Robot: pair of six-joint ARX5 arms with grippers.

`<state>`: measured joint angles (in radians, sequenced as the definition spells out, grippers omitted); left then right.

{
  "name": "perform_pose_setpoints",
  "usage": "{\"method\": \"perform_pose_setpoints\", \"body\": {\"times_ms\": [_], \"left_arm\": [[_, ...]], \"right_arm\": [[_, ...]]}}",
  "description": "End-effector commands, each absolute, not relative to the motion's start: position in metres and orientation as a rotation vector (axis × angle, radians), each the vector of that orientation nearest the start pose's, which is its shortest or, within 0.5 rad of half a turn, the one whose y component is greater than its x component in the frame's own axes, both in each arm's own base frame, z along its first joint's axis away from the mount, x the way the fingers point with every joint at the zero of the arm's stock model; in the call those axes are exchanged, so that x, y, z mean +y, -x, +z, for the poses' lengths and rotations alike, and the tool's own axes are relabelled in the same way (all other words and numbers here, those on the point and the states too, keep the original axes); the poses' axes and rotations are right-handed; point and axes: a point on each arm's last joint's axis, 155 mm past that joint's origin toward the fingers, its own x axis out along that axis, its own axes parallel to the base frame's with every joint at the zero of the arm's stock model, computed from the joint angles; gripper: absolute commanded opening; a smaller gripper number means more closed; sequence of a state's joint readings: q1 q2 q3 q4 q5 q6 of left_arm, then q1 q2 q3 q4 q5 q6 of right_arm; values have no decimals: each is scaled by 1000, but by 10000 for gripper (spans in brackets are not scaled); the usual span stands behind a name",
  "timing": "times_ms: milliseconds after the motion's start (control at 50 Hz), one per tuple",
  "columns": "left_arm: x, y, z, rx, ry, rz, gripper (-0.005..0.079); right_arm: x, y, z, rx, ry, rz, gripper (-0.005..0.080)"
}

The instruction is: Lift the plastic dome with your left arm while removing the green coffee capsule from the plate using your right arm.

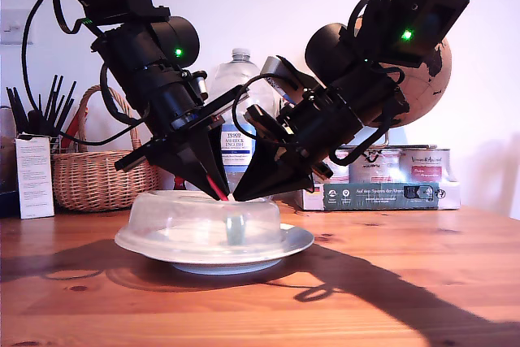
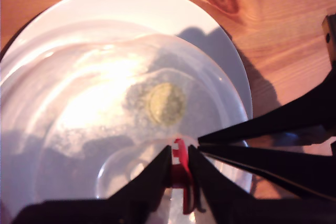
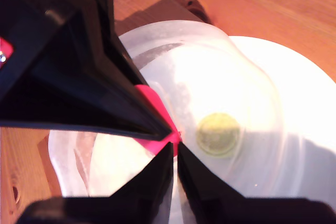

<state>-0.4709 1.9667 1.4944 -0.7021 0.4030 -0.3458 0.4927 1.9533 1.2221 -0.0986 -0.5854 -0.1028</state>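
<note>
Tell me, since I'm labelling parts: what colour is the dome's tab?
Red tab, clearest in the first wrist view.

The wooden tabletop [image 1: 406, 282] carries a white plate [image 1: 292, 241] near its middle. Behind stand a basket [image 1: 93, 176], a bottle [image 1: 237, 119] and tins [image 1: 394, 166].

Plate [image 1: 288, 241]: sitting on the bench [image 1: 406, 282].
Dome [image 1: 179, 217]: lying over the plate.
Capsule [image 1: 236, 229]: standing under the dome.
Basket [image 1: 89, 176]: sitting behind, toward the exterior view's left.
</note>
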Motion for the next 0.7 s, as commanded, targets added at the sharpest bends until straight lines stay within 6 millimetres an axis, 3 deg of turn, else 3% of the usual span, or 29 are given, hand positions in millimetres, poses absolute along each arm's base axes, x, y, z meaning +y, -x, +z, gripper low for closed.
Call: {"method": "perform_pose_setpoints", "body": {"times_ms": [0,300,680], "left_arm": [[-274,-371,50,1372,223,-549,-21],[-275,-370,51,1375,228,-556,-20],[-278,-369,54,1376,244,-577,-20]], "right_arm": [[317,-377,51,865,49,1046,-12],[317,-388,82,808,52,1041,-12],[289,-397,88,829,58,991,-12]]}}
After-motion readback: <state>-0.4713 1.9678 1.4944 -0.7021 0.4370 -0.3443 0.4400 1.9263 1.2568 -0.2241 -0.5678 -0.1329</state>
